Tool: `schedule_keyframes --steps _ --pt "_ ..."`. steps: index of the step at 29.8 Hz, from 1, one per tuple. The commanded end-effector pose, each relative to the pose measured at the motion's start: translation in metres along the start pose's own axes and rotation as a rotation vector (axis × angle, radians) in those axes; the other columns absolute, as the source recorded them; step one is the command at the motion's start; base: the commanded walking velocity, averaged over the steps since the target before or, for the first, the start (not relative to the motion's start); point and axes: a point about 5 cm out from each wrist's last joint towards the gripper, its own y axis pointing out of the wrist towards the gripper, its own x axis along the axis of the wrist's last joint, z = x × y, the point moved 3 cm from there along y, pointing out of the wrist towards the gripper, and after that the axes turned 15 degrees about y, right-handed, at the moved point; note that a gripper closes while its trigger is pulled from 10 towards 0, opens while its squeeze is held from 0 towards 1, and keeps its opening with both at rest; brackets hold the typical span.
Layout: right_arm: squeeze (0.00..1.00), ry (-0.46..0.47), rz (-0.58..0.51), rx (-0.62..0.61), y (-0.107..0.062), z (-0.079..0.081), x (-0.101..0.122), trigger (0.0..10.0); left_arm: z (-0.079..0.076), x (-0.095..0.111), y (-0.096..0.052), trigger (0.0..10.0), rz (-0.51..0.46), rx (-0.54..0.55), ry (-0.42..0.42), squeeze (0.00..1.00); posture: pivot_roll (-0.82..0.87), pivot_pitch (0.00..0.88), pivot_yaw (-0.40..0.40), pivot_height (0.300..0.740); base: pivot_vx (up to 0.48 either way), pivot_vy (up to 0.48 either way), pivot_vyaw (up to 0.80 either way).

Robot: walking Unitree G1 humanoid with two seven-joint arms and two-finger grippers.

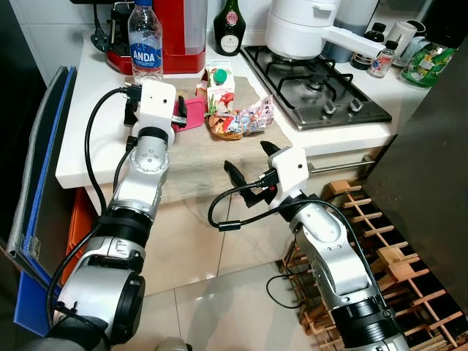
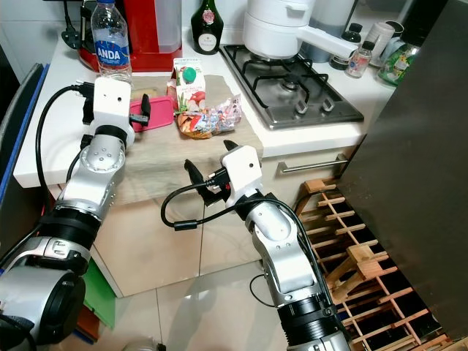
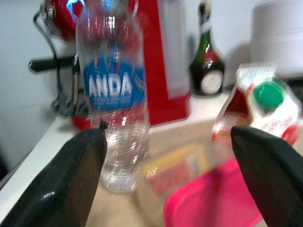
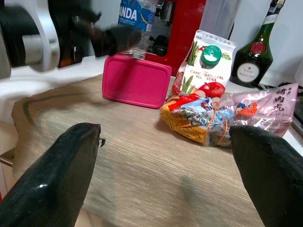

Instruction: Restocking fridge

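Just ahead of the spread left claw point(image 3: 168, 179): pink box point(image 3: 213, 198).

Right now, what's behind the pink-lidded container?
A clear ANDA water bottle and red appliance stand behind the pink-lidded container; the left tool hides its near side.

Clear glossy plastic on the water bottle point(image 1: 145, 40); matt woven cloth on the mat point(image 4: 142, 156). Brushed steel on the hob point(image 1: 314, 84), bare wood on the rack point(image 1: 395, 259).

One clear plastic water bottle with a blue label point(image 1: 145, 40), one pink-lidded plastic box point(image 4: 136, 81), one white juice carton with a green cap point(image 4: 205, 63), one clear bag of wrapped snacks point(image 4: 227, 118), one dark green glass bottle point(image 1: 229, 29).
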Motion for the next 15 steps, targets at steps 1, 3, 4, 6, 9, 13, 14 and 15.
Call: schedule_keyframes --steps 1,3,4,6,9,13,14,15 --pt "0.0 -0.007 -0.011 -0.006 0.001 -0.002 0.005 10.0 0.004 0.005 0.001 10.0 -0.03 -0.009 -0.017 0.0 0.04 0.0 -0.076 0.74 0.0 0.0 0.0" --pt "0.0 -0.008 -0.011 -0.006 0.001 -0.002 0.005 10.0 0.014 0.004 0.003 10.0 -0.036 -0.002 -0.011 0.0 0.04 0.0 -0.075 0.74 0.0 0.0 0.0" --pt "0.0 -0.008 -0.012 -0.007 0.001 -0.003 0.005 10.0 0.021 0.004 0.004 10.0 -0.043 0.007 0.0 0.0 0.04 0.0 -0.074 0.74 0.0 0.0 0.0" --pt "0.0 -0.007 -0.017 -0.015 0.001 -0.005 0.006 10.0 0.033 0.009 0.005 10.0 -0.074 0.017 0.027 0.0 0.04 0.0 -0.068 0.74 0.0 0.0 0.0" --pt "0.0 0.023 -0.053 -0.079 0.002 -0.014 0.012 10.0 0.028 0.019 0.001 10.0 -0.142 -0.052 0.06 0.0 0.04 0.0 -0.053 0.74 0.0 0.0 0.0" --pt "0.0 0.087 -0.125 -0.29 -0.003 -0.049 0.023 10.0 0.003 0.026 -0.019 10.0 -0.213 -0.177 0.061 0.0 0.03 0.0 -0.023 0.74 0.0 0.0 0.0" --pt "0.0 0.086 -0.128 -0.309 -0.004 -0.052 0.023 10.0 0.001 0.027 -0.022 10.0 -0.222 -0.187 0.055 0.0 0.03 0.0 -0.021 0.74 0.0 0.0 0.0" --pt "0.0 0.086 -0.128 -0.309 -0.004 -0.052 0.023 10.0 0.001 0.027 -0.022 10.0 -0.222 -0.187 0.055 0.0 0.03 0.0 -0.021 0.74 0.0 0.0 0.0"
